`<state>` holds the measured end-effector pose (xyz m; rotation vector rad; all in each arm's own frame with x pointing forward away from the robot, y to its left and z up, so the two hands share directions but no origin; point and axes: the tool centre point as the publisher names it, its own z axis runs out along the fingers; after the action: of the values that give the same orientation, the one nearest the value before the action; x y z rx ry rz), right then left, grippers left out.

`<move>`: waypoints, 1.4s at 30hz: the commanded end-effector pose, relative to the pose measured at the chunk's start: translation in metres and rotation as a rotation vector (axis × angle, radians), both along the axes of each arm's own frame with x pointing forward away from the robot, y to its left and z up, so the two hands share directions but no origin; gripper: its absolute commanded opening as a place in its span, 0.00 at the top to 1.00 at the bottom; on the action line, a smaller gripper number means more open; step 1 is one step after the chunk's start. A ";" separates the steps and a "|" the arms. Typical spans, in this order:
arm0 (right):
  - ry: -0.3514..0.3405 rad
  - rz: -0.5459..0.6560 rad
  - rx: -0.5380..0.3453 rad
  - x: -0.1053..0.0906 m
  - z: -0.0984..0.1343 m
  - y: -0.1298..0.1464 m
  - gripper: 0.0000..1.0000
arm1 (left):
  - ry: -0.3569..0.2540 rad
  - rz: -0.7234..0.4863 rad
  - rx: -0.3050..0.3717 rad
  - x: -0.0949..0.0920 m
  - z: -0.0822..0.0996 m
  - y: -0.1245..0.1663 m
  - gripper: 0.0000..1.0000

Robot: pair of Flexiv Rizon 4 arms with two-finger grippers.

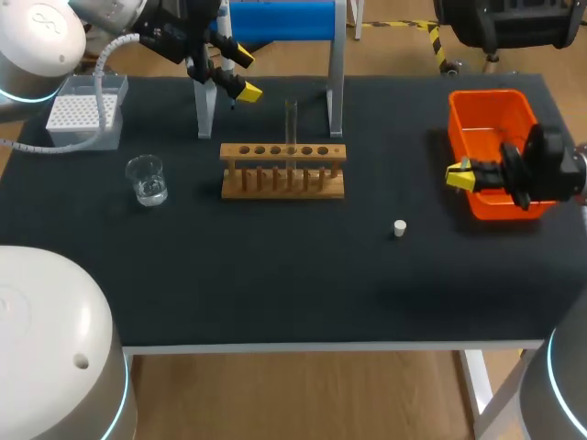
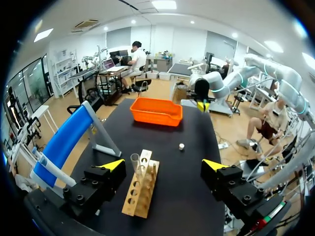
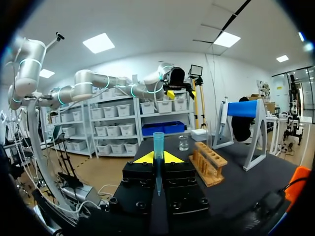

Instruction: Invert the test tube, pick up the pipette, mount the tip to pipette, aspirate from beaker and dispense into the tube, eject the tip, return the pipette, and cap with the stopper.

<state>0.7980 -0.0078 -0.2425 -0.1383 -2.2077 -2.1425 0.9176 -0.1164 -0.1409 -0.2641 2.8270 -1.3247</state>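
Observation:
A clear test tube (image 1: 291,121) stands upright in the wooden rack (image 1: 282,170), which also shows under my left gripper (image 2: 164,165) as the rack (image 2: 140,192) with its tube (image 2: 135,162). My left gripper (image 1: 244,73) hangs open and empty beside the blue pipette stand (image 1: 280,20); I cannot make out the pipette. My right gripper (image 1: 459,174) is shut on a bluish pipette tip (image 3: 158,160), at the left edge of the orange bin (image 1: 491,115). The beaker (image 1: 147,179) holds liquid, and the white stopper (image 1: 400,228) lies on the mat.
A tip box (image 1: 84,110) sits at the back left. The stand's legs (image 1: 335,92) rise just behind the rack. The black mat (image 1: 275,275) is bare in front of the rack and the beaker.

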 end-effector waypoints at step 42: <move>0.005 0.024 -0.003 -0.001 -0.002 -0.001 1.00 | 0.020 0.288 0.028 0.043 -0.010 0.052 0.00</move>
<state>0.7973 -0.0071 -0.2446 -0.1192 -2.1981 -2.1266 0.9618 -0.0689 -0.1500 -0.6338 2.6995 -1.2349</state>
